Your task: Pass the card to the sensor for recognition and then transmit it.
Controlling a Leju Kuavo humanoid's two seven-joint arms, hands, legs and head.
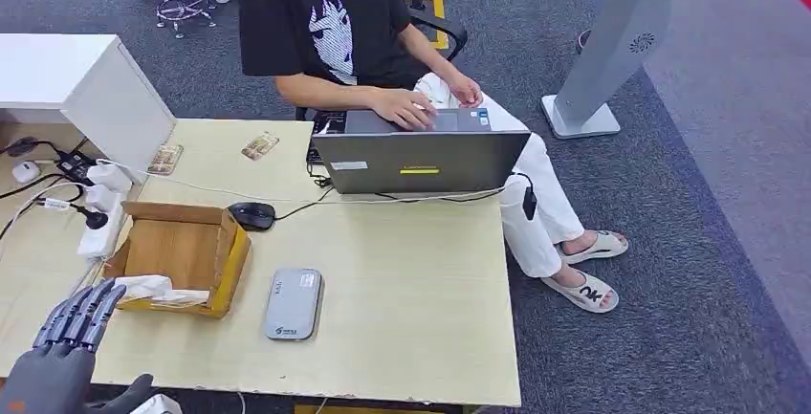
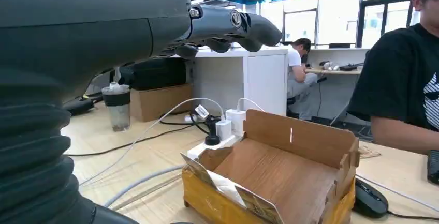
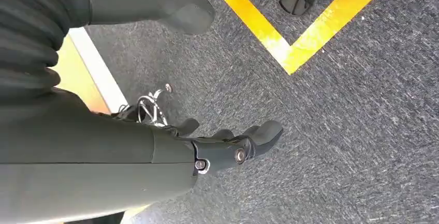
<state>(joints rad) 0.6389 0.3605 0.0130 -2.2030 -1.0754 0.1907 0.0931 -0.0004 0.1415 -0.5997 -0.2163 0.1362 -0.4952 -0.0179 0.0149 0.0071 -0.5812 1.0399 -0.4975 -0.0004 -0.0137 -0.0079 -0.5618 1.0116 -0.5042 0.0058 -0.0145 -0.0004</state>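
Card: we cannot say for certain which item it is. A small flat card (image 1: 260, 145) lies on the far part of the table (image 1: 421, 299), with a second flat card (image 1: 164, 158) to its left by the white cabinet (image 1: 115, 98). Neither hand touches them.

Sensor (image 1: 294, 304): a grey flat unit, lying on the near-centre of the table, just right of the cardboard box (image 1: 182, 253) and apart from it. The box is open, with crumpled white paper (image 1: 153, 288) at its near edge.

Left hand (image 1: 72, 323): at the near-left corner, above the table, near the box. Its fingers are stretched out side by side and it is released, with nothing in it. The left wrist view shows the same hand (image 2: 222, 27) above the box (image 2: 274, 182).

Right hand (image 3: 228, 146): hangs over grey carpet (image 3: 352, 120) with yellow tape lines (image 3: 295, 53). Its fingers are nearly straight, the thumb is apart and the hand is empty.

Beyond these, a black mouse (image 1: 252, 214) sits just behind the box and a white power strip (image 1: 103, 213) to its left. A laptop (image 1: 421, 158) stands at the far edge, with a seated person (image 1: 335, 22) resting one hand on it and the other by the lap.
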